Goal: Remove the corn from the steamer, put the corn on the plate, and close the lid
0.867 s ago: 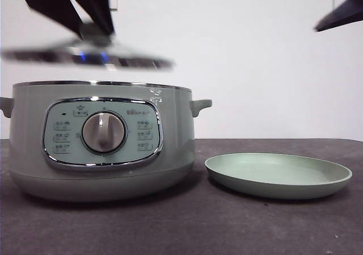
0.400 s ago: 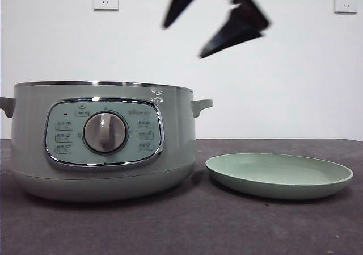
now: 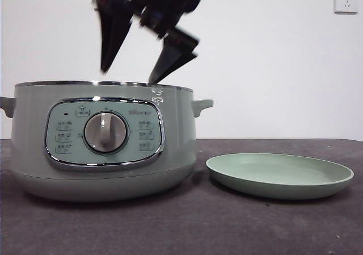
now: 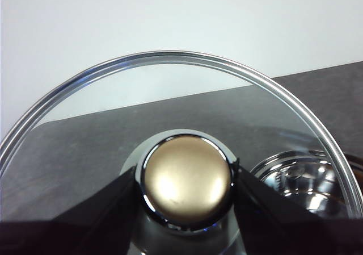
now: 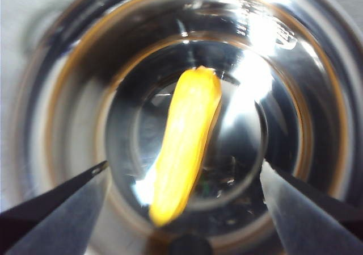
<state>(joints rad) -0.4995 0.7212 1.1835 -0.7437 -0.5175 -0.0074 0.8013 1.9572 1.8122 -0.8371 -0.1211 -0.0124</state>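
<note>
The sage-green steamer [image 3: 102,141] stands open on the left of the table. In the right wrist view the yellow corn [image 5: 184,144] lies on its shiny metal floor [image 5: 295,96]. Just above the pot's rim hangs my right gripper [image 3: 129,76], open, with its jaws spread either side of the corn [image 5: 184,167] and not touching it. My left gripper [image 4: 187,195] is shut on the knob [image 4: 187,181] of the glass lid [image 4: 170,56], held in the air beside the steamer and out of the front view. The pale green plate [image 3: 279,175] sits empty to the steamer's right.
The dark table top [image 3: 227,226] runs in front of the steamer and plate. Behind it is a white wall with a socket [image 3: 345,0] at the top right. The steamer's side handle [image 3: 201,104] sticks out toward the plate.
The lid, held above the steamer a second ago, has left the front view. The right gripper has swung in from the upper right and come down over the open pot.
</note>
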